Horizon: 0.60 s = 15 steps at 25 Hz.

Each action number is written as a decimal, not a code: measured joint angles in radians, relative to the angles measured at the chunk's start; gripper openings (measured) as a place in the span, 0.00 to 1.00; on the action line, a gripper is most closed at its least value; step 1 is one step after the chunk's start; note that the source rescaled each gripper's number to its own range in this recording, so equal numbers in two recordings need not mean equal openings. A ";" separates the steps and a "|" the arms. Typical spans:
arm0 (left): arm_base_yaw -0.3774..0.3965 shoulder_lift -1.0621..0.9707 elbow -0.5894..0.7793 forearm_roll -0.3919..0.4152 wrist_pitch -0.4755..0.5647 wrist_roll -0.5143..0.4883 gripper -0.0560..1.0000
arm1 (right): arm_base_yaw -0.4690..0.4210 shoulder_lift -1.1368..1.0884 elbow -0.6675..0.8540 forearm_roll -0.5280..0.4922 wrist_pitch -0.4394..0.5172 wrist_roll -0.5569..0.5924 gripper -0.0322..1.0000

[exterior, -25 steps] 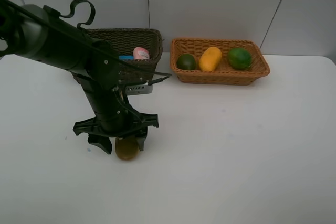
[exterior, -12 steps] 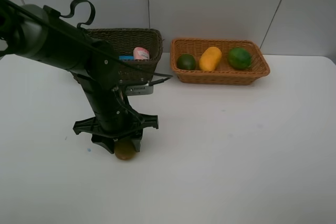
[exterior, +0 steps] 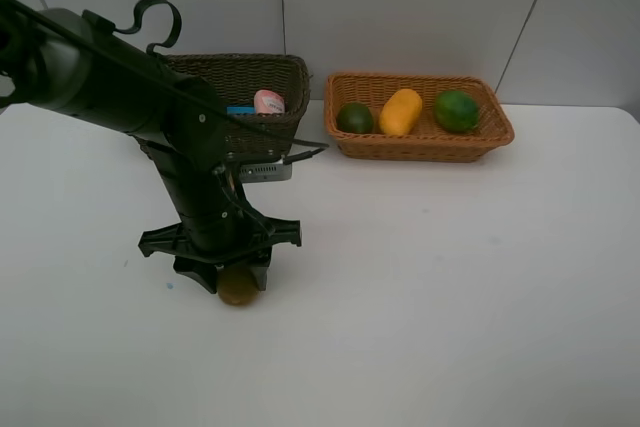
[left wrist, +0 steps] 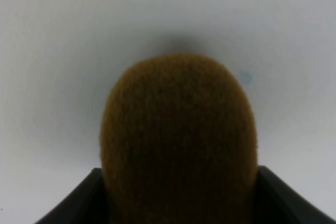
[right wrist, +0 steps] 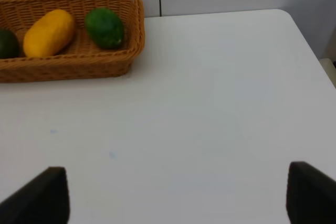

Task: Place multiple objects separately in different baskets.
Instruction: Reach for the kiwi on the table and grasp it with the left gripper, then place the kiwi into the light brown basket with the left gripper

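My left gripper (exterior: 234,280) points down at the table and is shut on the brown kiwi (exterior: 239,291), which fills the left wrist view (left wrist: 178,140) between the dark fingers. I cannot tell whether the kiwi touches the table. The dark olive-brown basket (exterior: 290,69) behind the arm holds the pink spray bottle (exterior: 268,101) and the blue eraser (exterior: 240,110). The light orange-tan basket (exterior: 420,146) holds the yellow mango (exterior: 401,112) and two green fruits (exterior: 354,118) (exterior: 456,110). My right gripper (right wrist: 178,198) is open and empty. The pump bottle and marker are hidden.
The left arm (exterior: 110,82) reaches in from the upper left and hides part of the dark basket. The right wrist view shows the orange-tan basket (right wrist: 79,66) and the white table's right edge (right wrist: 307,40).
My left gripper's fingers have closed inward onto the kiwi, hiding more of it. Since half a second ago nothing has moved.
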<state>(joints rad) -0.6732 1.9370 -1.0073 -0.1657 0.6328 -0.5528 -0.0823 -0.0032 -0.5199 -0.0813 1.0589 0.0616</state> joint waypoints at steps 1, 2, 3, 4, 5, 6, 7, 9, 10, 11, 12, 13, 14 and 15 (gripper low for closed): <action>0.000 0.000 -0.001 0.000 0.005 0.000 0.42 | 0.000 0.000 0.000 0.000 0.000 0.000 1.00; 0.000 0.000 -0.006 0.001 0.016 0.000 0.42 | 0.000 0.000 0.000 0.000 0.000 0.000 1.00; 0.000 0.000 -0.013 0.001 0.031 0.001 0.42 | 0.000 0.000 0.000 0.000 0.000 0.000 1.00; 0.000 0.000 -0.025 0.001 0.046 0.004 0.42 | 0.000 0.000 0.000 0.000 0.000 0.000 1.00; 0.000 0.000 -0.039 0.001 0.059 0.007 0.42 | 0.000 0.000 0.000 0.000 0.000 0.000 1.00; 0.000 0.000 -0.054 0.002 0.071 0.009 0.42 | 0.000 0.000 0.000 0.000 0.000 0.000 1.00; 0.000 -0.002 -0.066 0.003 0.085 0.012 0.42 | 0.000 0.000 0.000 0.000 0.000 0.000 1.00; 0.000 -0.015 -0.094 0.007 0.108 0.015 0.42 | 0.000 0.000 0.000 0.000 0.000 0.000 1.00; 0.000 -0.024 -0.106 0.011 0.118 0.016 0.42 | 0.000 0.000 0.000 0.000 0.000 0.000 1.00; 0.000 -0.033 -0.119 0.014 0.123 0.016 0.42 | 0.000 0.000 0.000 0.000 0.000 0.000 1.00; 0.000 -0.041 -0.132 0.018 0.130 0.016 0.42 | 0.000 0.000 0.000 0.000 0.000 0.000 1.00; 0.000 -0.047 -0.142 0.018 0.139 0.017 0.42 | 0.000 0.000 0.000 0.000 0.000 0.000 1.00; 0.000 -0.051 -0.150 0.019 0.152 0.018 0.42 | 0.000 0.000 0.000 0.000 0.000 0.000 1.00; -0.001 -0.054 -0.159 0.019 0.163 0.019 0.42 | 0.000 0.000 0.000 0.000 0.000 0.000 1.00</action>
<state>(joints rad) -0.6740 1.8833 -1.1665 -0.1471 0.7958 -0.5336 -0.0823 -0.0032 -0.5199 -0.0813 1.0589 0.0616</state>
